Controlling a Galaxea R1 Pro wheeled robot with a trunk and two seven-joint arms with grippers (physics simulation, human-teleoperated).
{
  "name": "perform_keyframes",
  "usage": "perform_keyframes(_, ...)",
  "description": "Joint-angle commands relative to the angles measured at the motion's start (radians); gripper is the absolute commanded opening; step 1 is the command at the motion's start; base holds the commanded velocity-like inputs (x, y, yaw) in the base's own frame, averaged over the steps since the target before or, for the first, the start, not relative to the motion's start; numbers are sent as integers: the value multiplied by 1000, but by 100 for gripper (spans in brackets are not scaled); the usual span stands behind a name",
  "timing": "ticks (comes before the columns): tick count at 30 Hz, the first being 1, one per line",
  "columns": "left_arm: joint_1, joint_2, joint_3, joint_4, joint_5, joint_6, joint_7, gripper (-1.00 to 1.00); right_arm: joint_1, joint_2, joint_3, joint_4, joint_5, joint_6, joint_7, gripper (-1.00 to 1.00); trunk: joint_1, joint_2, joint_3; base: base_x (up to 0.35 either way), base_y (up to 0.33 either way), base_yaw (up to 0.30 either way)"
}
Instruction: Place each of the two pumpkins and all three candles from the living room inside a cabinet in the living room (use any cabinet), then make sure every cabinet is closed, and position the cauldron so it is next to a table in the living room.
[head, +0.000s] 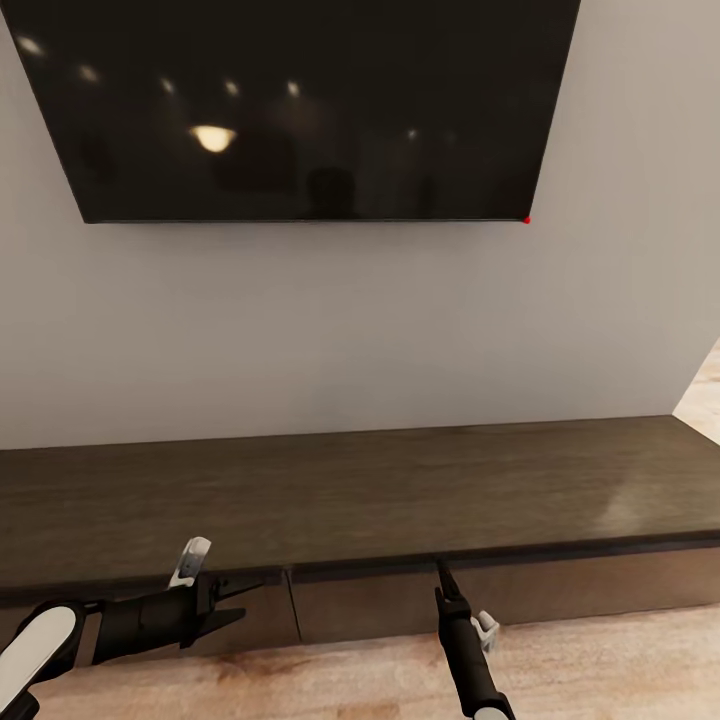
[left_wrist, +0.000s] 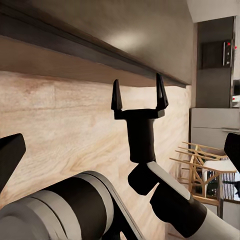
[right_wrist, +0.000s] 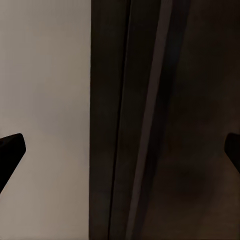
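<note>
A: Robot parked facing the cabinet (head: 360, 490), low dark-brown unit under the wall TV (head: 300, 100). Top surface bare, fronts look flush/closed as far as visible. No pumpkins, candles or cauldron in frame.

B: R gripper (head: 441, 572)?

A: Fingertips up at the lip under the cabinet top, well right of the seam between fronts. In L wrist view, R gripper (left_wrist: 139, 95) has both prongs spread apart, nothing between — released. R wrist view looks along the cabinet edge (right_wrist: 135, 120) with fingers (right_wrist: 10, 150) wide at frame sides. Judgement: lined up to hook or pull a handleless front, since there's no knob to grab.

B: L gripper (head: 215, 600)?

A: Held low, pointing sideways along the cabinet front, just off it, holding nothing. Tips look parted, empty. Prob. parked clear so R arm has room.

B: Risk?

A: Thin lip, tips may slip off.
</note>
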Motion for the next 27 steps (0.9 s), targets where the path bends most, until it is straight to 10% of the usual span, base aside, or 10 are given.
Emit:
perform_keyframes(1,-1,1,-1,0,-1,2,-2,100,-1,0,5,1,-4,-8,1,100,0,0,-1,6,0,0)
perform_keyframes(13,0,1,-22,0,0,2,-2,100,-1,0,5,2,-4,-8,0,100,0,0,-1,1,0,0)
perform_keyframes(22,0,1,-266,-8,99,1,-32,100,-5,0,5,4,-3,-8,0,100,0,0,-1,0,0,0)
perform_keyframes(27,0,1,-300,-9,116,0,-35,100,-6,0,5,5,-3,-8,0,100,0,0,-1,3,0,0)
